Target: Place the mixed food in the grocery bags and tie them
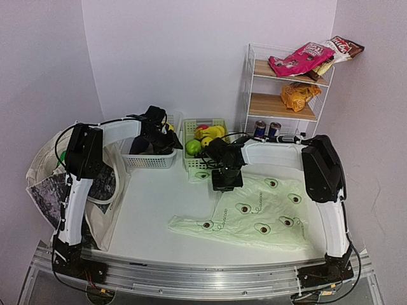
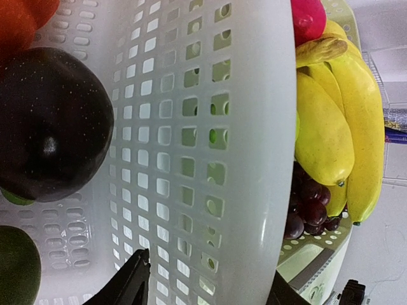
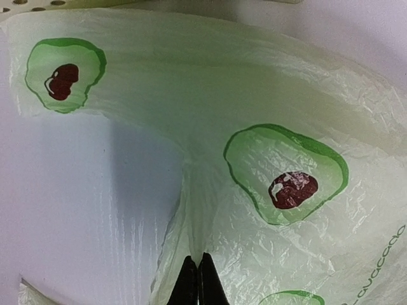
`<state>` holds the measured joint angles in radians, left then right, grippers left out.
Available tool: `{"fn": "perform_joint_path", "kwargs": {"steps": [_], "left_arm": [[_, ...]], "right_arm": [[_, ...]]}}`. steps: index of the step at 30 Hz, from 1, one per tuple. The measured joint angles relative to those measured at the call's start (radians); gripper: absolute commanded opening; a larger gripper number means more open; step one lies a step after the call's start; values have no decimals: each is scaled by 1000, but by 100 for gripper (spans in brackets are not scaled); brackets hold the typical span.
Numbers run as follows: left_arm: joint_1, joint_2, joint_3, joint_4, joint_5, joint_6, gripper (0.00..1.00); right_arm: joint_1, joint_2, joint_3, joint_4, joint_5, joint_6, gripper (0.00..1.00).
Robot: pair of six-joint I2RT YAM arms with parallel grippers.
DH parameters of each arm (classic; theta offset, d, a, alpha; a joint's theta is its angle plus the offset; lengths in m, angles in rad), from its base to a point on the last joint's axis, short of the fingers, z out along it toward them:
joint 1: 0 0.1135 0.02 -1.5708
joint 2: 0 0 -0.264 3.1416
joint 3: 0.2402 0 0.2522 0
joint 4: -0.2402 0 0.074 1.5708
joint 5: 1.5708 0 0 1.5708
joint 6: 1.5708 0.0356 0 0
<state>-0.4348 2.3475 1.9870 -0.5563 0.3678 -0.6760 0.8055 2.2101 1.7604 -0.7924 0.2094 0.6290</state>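
Two grippers: left gripper (image 2: 203, 293) at the white basket (image 2: 241, 127), right gripper (image 3: 197, 279) down on the plastic bag (image 3: 286, 114).
Left jaws: released, dark fingers (image 2: 127, 286) spread with the white basket's wall standing between them; whether either tip touches it cannot be told.
Right jaws: clenched tip to tip on a fold of the plastic bag, the film gathered into pleats that run into the pinch.
Plastic bag: thin, pale green, crinkled, translucent, printed with avocado halves; spread flat on the table (image 1: 159, 203) in front of the green basket (image 1: 197, 164).
White basket: glossy moulded plastic, grid of square holes, rounded rim.
Bananas (image 2: 337, 121): smooth yellow curved bunch in the green basket, just beyond the white wall, outside the left jaws.
Grape bunch (image 2: 308, 206): dark purple glossy beads under the bananas.
Eggplant (image 2: 51, 127): dark, shiny, rounded, inside the white basket.
Tote (image 1: 48, 159): cream canvas, slumped at the table's left edge beside the left arm.
Shelf (image 1: 283, 105): white wire rack with wooden boards; orange crisp packet (image 1: 299, 95) on the lower board, pink crisp packet (image 1: 296, 60) above, drink cans (image 1: 261, 129) at its foot.
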Motion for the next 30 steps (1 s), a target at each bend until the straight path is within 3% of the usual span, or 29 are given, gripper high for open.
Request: {"fn": "perform_joint_path", "kwargs": {"steps": [8, 19, 25, 30], "left_arm": [[2, -13, 0, -47, -29, 47, 49], [4, -18, 64, -96, -22, 137, 76], [4, -53, 80, -73, 6, 224, 79], [6, -144, 57, -34, 119, 359, 83]], "right_arm": [[0, -106, 4, -11, -30, -12, 0], [0, -317, -23, -15, -145, -29, 0], [0, -420, -60, -33, -212, -51, 0], [0, -522, -61, -38, -276, -66, 0]]}}
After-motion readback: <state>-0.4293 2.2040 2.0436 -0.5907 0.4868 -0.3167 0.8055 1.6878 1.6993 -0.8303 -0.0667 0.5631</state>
